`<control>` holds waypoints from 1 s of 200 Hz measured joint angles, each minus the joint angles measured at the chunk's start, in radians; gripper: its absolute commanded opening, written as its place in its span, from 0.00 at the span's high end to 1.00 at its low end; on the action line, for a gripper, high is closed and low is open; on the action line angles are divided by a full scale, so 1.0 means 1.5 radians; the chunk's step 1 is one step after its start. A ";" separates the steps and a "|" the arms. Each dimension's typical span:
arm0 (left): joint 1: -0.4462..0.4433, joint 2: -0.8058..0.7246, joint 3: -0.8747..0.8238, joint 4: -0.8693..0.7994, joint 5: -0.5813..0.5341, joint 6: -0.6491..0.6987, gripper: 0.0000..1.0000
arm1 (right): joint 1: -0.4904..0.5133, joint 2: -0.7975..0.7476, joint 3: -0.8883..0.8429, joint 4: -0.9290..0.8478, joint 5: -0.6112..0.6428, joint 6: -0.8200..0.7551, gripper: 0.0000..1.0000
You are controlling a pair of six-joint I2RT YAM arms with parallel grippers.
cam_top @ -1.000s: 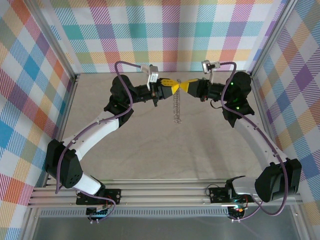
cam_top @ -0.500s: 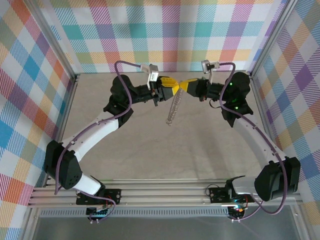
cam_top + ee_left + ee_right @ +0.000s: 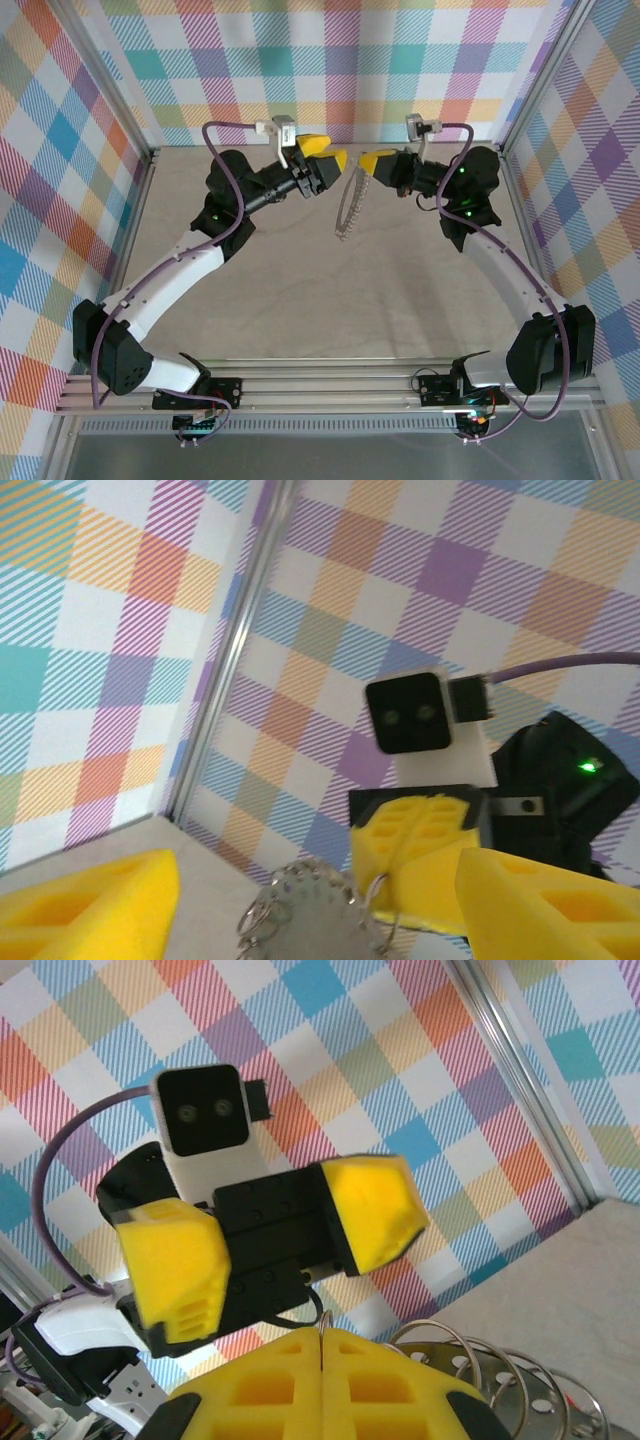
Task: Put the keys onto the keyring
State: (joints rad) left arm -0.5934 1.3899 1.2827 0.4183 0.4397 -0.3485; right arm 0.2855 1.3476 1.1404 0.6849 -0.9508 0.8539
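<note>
Holding the keyring (image 3: 347, 205) aloft over the tan bench (image 3: 300, 300), between two facing tools.

Clamped at the right tool (image 3: 368, 163): yellow fingers (image 3: 260, 1390) pressed together, with a thin wire loop caught in the seam between them. Hangs from there as a silver strand slanting down and leftward in the overhead view. Just beside it, the left tool (image 3: 328, 157), spread wide apart and gripping nothing. From the left wrist, low between the spread yellow pads (image 3: 90, 905): wire rings and a dotted silver piece, touching the right tool's closed tip. From the right wrist, more wire rings curling right of the seam. Behind both, pastel plaid walls (image 3: 330, 70).
</note>
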 measured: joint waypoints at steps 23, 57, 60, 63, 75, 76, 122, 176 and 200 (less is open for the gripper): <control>0.000 0.000 0.006 -0.024 -0.023 -0.002 0.28 | 0.000 0.000 0.000 0.046 0.006 0.010 1.00; 0.000 0.000 0.016 -0.052 -0.044 -0.019 0.34 | 0.000 0.030 0.010 0.156 0.022 0.058 1.00; 0.000 0.000 0.017 -0.052 -0.045 -0.023 0.35 | 0.000 0.035 0.012 0.168 0.024 0.066 1.00; 0.000 0.000 0.018 -0.051 -0.045 -0.023 0.36 | 0.000 0.040 0.014 0.178 0.026 0.070 1.00; 0.000 0.000 0.020 -0.051 -0.045 -0.034 0.38 | 0.000 0.066 0.023 0.228 0.035 0.102 1.00; 0.000 0.000 0.020 -0.051 -0.045 -0.034 0.39 | 0.000 0.068 0.023 0.231 0.035 0.104 1.00; 0.013 0.000 0.033 -0.050 -0.028 -0.076 0.45 | 0.000 0.168 0.061 0.378 0.071 0.227 1.00; 0.055 0.023 0.058 -0.002 0.032 -0.146 0.48 | 0.007 0.171 0.061 0.421 0.086 0.263 1.00; 0.059 0.050 0.073 0.018 0.068 -0.178 0.50 | 0.011 0.171 0.061 0.426 0.088 0.264 1.00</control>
State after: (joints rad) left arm -0.5049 1.4654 1.3930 0.4446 0.5415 -0.6147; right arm 0.3023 1.6043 1.2316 1.3247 -0.8188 1.2507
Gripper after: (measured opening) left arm 0.513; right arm 0.051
